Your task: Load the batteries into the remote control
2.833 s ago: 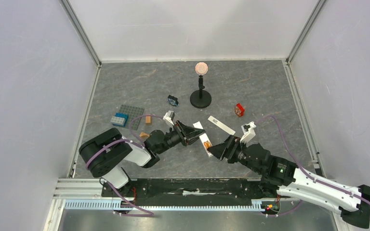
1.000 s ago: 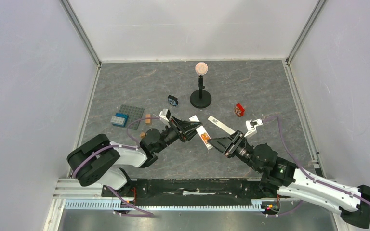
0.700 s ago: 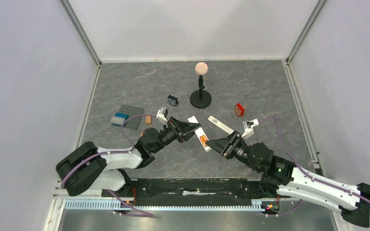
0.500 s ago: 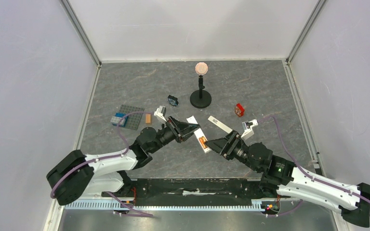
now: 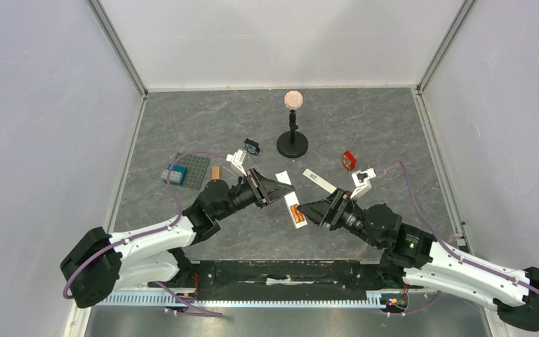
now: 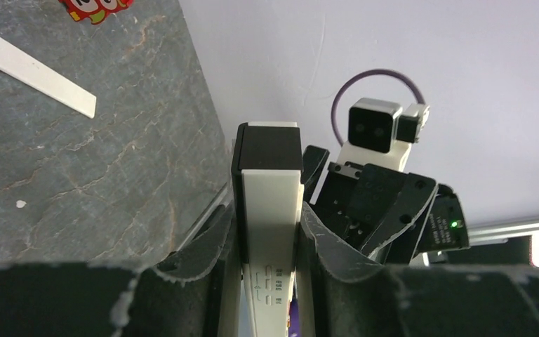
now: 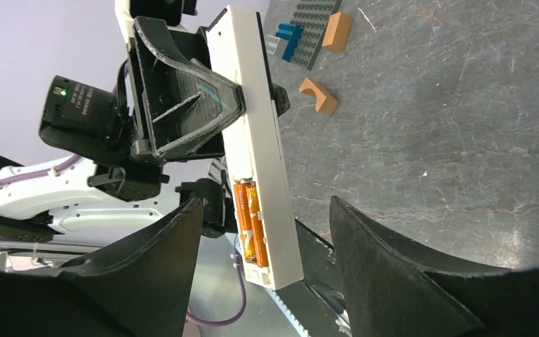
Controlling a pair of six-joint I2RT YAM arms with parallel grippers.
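The white remote control (image 5: 289, 198) is held off the table, clamped between the fingers of my left gripper (image 5: 281, 190). In the left wrist view the remote (image 6: 267, 210) stands between both pads, its black end toward the camera. Two orange batteries (image 5: 296, 212) lie side by side in the open compartment at the remote's near end, and they also show in the right wrist view (image 7: 250, 221). My right gripper (image 5: 306, 210) is open. Its fingers straddle the remote's (image 7: 260, 140) battery end without touching it.
A loose white cover strip (image 5: 321, 182) lies just beyond the remote. A black stand with a pink disc (image 5: 293, 140) and a small red item (image 5: 349, 160) stand farther back. A grey baseplate (image 5: 195, 170), an orange block (image 7: 337, 31) and a tan arch (image 7: 318, 96) lie at left.
The left arm has lifted the remote higher. The right gripper has followed and stays open at the remote's battery end.
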